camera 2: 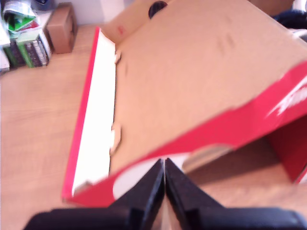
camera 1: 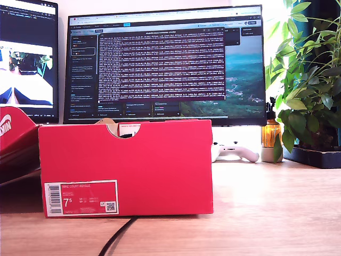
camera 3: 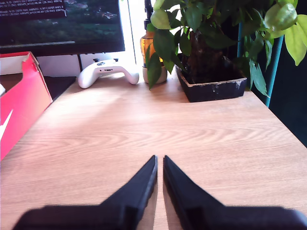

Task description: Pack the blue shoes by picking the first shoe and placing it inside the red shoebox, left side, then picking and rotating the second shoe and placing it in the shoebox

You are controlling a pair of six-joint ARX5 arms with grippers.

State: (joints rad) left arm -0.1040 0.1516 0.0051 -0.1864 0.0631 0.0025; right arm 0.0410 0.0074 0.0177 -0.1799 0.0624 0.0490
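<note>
Red shoebox (camera 1: 160, 165), smooth cardboard, half-round notch

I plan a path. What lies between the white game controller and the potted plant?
An amber pump bottle stands between the white game controller and the potted plant, seen in both second wrist and exterior views.

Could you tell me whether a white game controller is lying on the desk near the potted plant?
Yes, a white game controller lies on the wooden desk beside the potted plant.
</note>
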